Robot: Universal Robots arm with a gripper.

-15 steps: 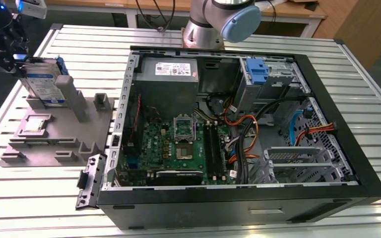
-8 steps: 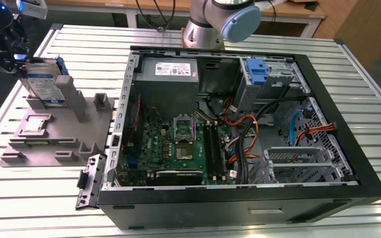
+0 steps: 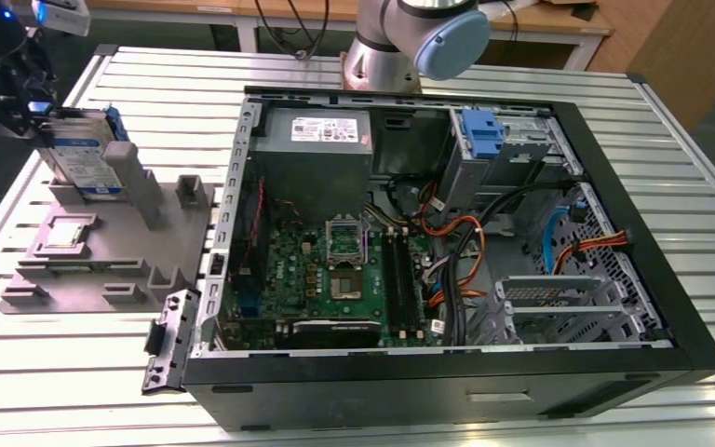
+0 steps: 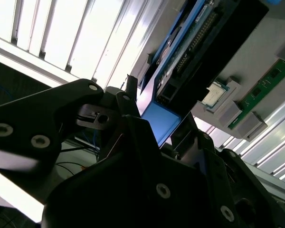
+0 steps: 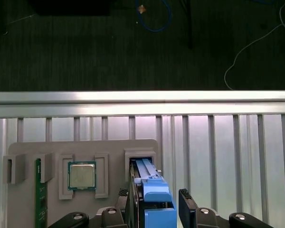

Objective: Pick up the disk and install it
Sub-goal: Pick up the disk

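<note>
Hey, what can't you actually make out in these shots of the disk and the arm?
- Disk lower end, exterior view: partly behind a post of the grey holder.
- Disk label, first wrist view: the disk stands edge-on, its face turned away.
- Arm, exterior view: cut off by the top edge just above its base.

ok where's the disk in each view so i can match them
Exterior view: disk upright in the grey holder, on the exterior view's left of the computer case.
First wrist view: disk edge-on in the holder's slot, beside the chip.
Second wrist view: disk edge-on, chip beyond it.
Shared landmark: the chip.
</note>
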